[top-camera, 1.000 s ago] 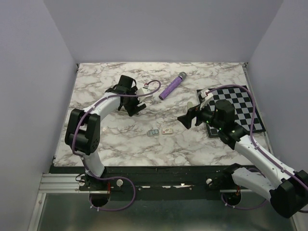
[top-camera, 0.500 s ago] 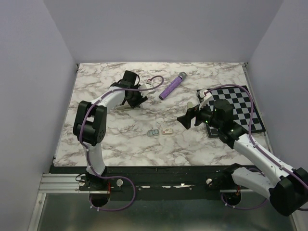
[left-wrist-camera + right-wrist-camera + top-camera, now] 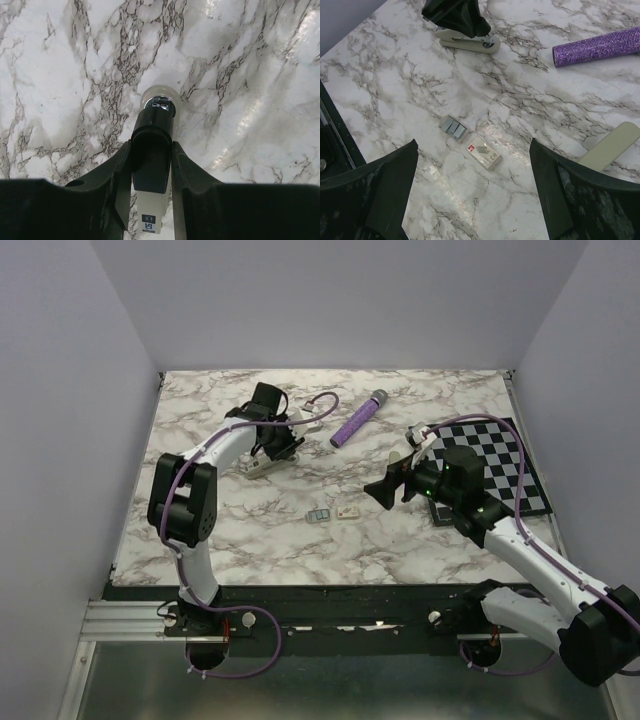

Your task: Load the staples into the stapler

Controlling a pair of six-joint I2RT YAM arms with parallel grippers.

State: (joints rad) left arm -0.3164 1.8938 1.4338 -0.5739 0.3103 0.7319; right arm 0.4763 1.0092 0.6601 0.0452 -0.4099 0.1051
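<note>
The left gripper (image 3: 151, 150) is clamped tight on the stapler (image 3: 465, 44), 1 finger pressed against each long side of its dark upper part. The pale body runs back between them and the rounded end pokes out beyond the tips. This is in the far-left part of the marble table (image 3: 200, 530). The stapler sits low against the marble, though whether it rests there or is slightly lifted cannot be told.

A small black-and-white label (image 3: 147, 225) sits on the pale body near the wrist (its characters are too small to read).

The right gripper (image 3: 382, 491) hangs right of centre with its 2 fingers spread wide and nothing between them. It points left toward the staples, which lie near the middle of the table, well apart from the stapler and nearer than it. They are the grey metallic block (image 3: 453, 128) on the left and the cream-white box (image 3: 483, 152) just beside it on the right, close but apart. The box top carries a small red mark and a grey printed shape, with no legible writing.

A purple cylinder (image 3: 358, 418) lies at the far centre. A beige oblong piece (image 3: 610, 147) lies beside the right gripper's far finger. A checkerboard mat (image 3: 510, 465) covers the right edge.
</note>
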